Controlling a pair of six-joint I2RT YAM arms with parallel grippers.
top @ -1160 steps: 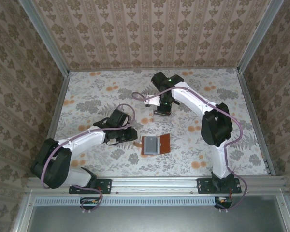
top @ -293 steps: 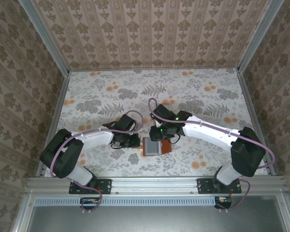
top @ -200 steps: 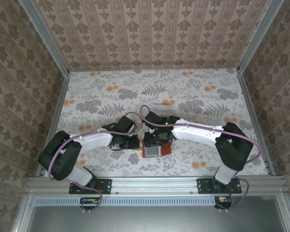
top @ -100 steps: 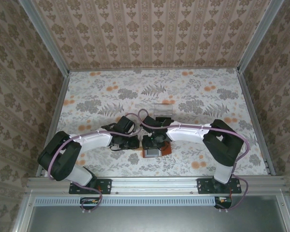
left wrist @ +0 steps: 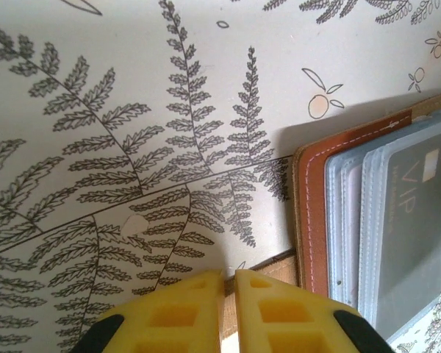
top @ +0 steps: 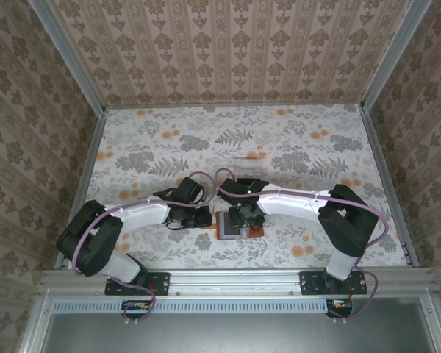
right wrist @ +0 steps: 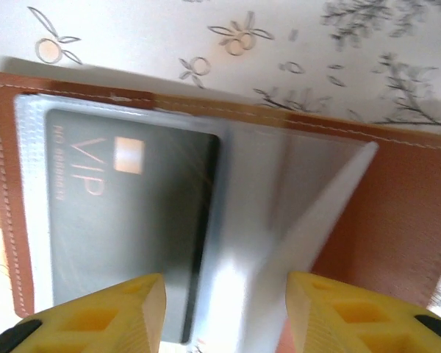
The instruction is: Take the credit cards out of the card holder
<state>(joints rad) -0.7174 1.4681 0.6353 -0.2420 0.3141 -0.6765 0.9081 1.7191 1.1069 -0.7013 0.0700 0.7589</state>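
Observation:
The card holder [top: 228, 230] lies open on the table, brown leather [right wrist: 397, 220] with clear sleeves inside. A dark credit card [right wrist: 125, 220] marked VIP sits in the left sleeve, also seen at the right edge of the left wrist view as the dark card [left wrist: 419, 220]. My left gripper [left wrist: 228, 276] is slightly open over a tan tab sticking out of the holder's left edge [left wrist: 312, 213]. The left gripper [top: 204, 217] sits just left of the holder in the top view. My right gripper [right wrist: 226, 283] hangs open over the holder, its fingers either side of the card's right edge and the sleeves. The right gripper [top: 247, 218] covers the holder's middle from above.
A clear plastic tray [top: 250, 167] stands on the table just behind the holder. The floral tablecloth [top: 154, 147] is walled in by metal rails and patterned panels. Both forearms meet over the holder near the front edge.
The right arm came from the tray at the back down to the holder, and its jaws have widened. The left gripper has come down to the tab.

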